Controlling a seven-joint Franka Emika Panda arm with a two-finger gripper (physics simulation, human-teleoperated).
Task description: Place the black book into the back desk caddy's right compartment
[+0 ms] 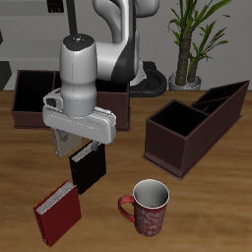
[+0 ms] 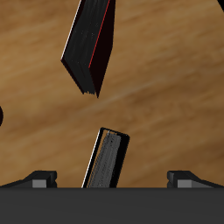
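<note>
While hand [image 1: 79, 148] hovers, black book [image 1: 88, 165] beneath

The exterior camera looks down from the front and above, across the brown wooden table [image 1: 212, 212] toward the robot's base at the back. The wrist camera faces straight down, close to the wood. Both show the thin black book [image 1: 88, 165] [image 2: 106, 159] and red-covered book [image 1: 57, 213] [image 2: 89, 45].
</note>
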